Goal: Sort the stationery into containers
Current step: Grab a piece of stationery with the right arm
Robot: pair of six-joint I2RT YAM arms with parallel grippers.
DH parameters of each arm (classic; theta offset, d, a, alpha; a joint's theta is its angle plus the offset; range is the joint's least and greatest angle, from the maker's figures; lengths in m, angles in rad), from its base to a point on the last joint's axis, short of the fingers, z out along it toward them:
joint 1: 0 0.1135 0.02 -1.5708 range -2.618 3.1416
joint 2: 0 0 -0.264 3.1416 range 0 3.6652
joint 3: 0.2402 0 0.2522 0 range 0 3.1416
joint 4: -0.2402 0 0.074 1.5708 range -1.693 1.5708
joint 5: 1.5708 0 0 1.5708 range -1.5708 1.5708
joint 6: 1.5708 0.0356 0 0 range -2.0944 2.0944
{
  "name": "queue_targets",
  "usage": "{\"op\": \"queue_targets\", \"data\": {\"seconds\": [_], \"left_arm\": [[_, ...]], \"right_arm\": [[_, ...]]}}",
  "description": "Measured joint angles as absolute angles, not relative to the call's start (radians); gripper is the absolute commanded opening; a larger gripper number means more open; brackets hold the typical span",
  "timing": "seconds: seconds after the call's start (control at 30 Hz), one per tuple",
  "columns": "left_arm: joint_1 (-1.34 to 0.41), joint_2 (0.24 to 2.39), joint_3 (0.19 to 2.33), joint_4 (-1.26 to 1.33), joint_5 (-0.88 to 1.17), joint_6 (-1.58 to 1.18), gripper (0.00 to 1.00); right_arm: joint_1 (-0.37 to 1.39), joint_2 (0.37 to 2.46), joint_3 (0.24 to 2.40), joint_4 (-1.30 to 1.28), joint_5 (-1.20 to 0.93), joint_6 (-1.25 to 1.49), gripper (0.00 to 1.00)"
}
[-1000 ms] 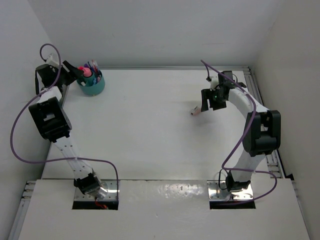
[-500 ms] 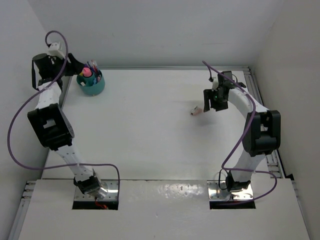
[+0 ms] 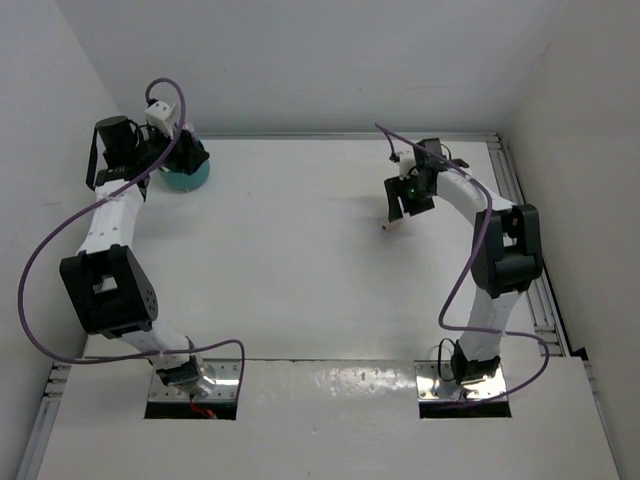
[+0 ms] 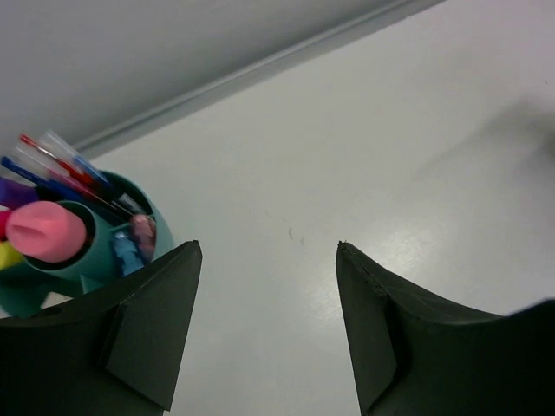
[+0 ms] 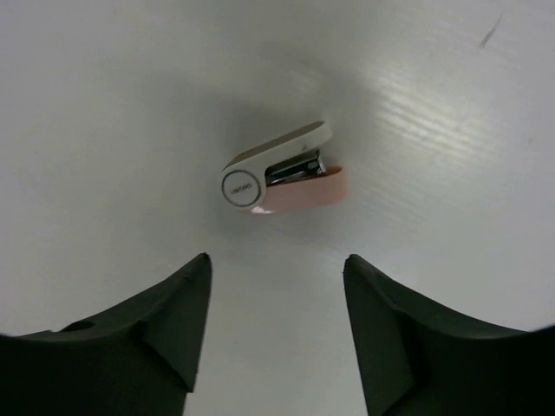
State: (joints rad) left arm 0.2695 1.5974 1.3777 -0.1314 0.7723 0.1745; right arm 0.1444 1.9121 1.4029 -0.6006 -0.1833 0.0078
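Stationery crowds the teal cup [image 3: 190,178] directly beneath our left gripper [image 3: 180,155] in the overhead view, while our right gripper [image 3: 400,205] hangs above a lone small stapler [image 3: 391,225].

At the left wrist, the jaws stand spread with nothing between them. The cup [image 4: 154,224], holding pens [image 4: 61,165] and a pink tube [image 4: 48,232], sits just left of the fingers [image 4: 156,329].

At the right wrist, we see wide, empty jaws. The stapler [image 5: 282,179] lies just ahead of the gap, apparently lined up for a pick.
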Motion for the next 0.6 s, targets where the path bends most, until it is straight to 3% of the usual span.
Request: {"op": "queue_targets", "data": {"seconds": [0.17,0.6], "left_arm": [[0.269,1.597,1.358,-0.197,0.794,0.205,0.69],[0.269,1.597,1.357,-0.223,0.797,0.217,0.69]], "right_arm": [[0.144,1.998,1.519,-0.595,-0.183,-0.088,0.38],[0.158,2.154,1.730,-0.760,-0.130,0.121,0.27]]}}
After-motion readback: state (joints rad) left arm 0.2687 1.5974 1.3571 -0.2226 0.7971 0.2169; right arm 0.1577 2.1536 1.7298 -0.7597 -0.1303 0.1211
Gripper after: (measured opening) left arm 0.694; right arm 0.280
